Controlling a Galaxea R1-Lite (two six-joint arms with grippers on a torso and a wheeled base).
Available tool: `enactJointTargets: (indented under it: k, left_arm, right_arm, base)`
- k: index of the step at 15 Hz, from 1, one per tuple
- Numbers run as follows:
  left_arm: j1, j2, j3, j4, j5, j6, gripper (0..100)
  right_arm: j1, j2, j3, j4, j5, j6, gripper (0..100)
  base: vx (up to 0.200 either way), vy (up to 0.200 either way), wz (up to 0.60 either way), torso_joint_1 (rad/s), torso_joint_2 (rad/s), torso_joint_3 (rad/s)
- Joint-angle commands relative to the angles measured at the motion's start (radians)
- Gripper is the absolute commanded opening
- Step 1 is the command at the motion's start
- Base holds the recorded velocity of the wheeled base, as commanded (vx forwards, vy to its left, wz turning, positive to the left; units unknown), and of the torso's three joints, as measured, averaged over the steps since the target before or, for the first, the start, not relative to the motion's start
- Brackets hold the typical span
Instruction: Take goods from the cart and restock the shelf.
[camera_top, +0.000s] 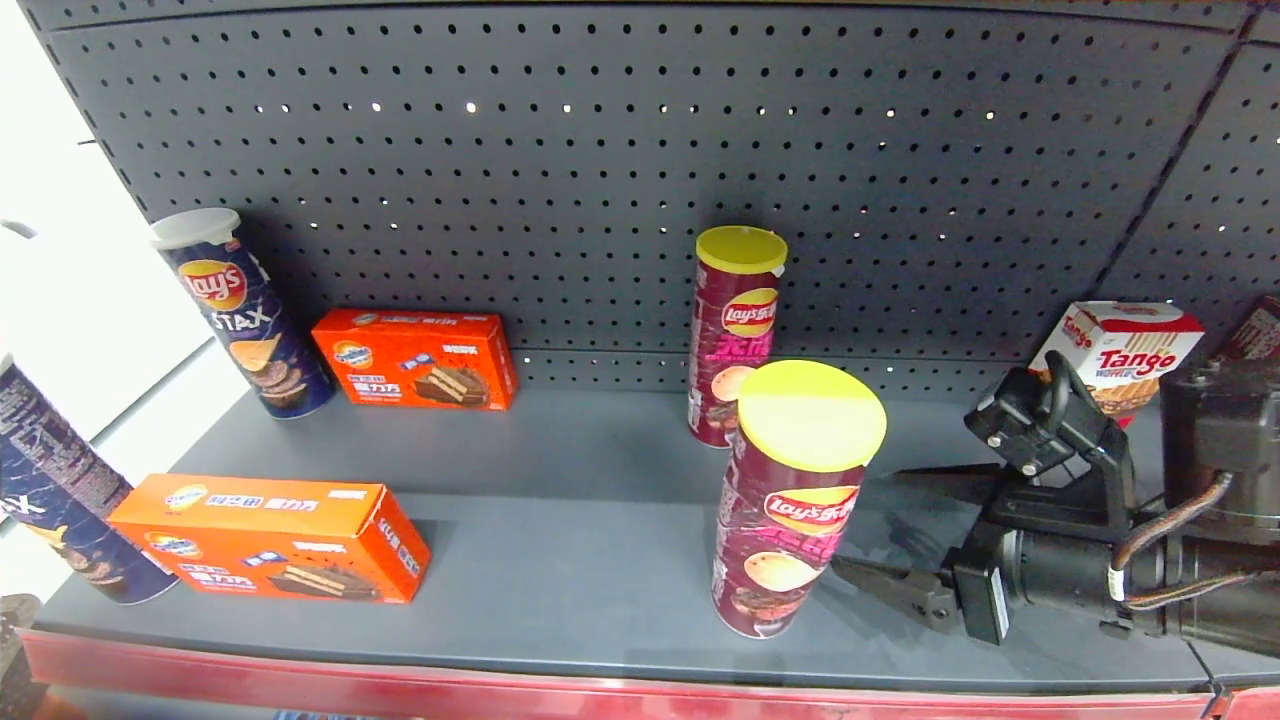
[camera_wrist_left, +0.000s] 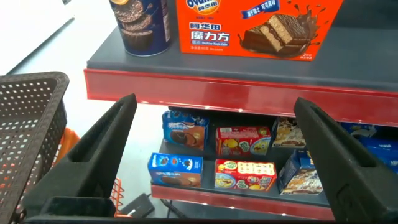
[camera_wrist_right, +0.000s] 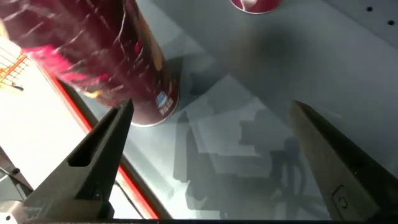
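Maroon chip can stood upright near the front edge of the shelf, in line with a second maroon can farther back. The right gripper lay just right of the front can, jaws released and spread, holding nothing; the can appeared free of both fingers. The step in hand was judged to be withdrawal after placement. Recommended practice: retract to the right and toward the near side with jaws wide, so that neither finger brushes the tall, easily tipped can. The left gripper, likewise spread and empty, hung below the shelf beside the cart basket.
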Motion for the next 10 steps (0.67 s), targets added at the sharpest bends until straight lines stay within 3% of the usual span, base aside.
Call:
enactJointTargets:
  k: [1, 10]
  left_arm:
    - [0.000, 0.002, 0.000, 0.000, 0.000, -0.001, 100]
    - [0.000, 0.002, 0.000, 0.000, 0.000, -0.001, 100]
  right_arm:
    - [0.001, 0.025, -0.012, -0.004, 0.000, -0.004, 100]
    - [-0.005, 0.031, -0.014, -0.007, 0.000, -0.007, 100]
  base:
    - [0.000, 0.000, 0.00, 0.000, 0.00, 0.000]
    - [0.000, 0.000, 0.00, 0.000, 0.00, 0.000]
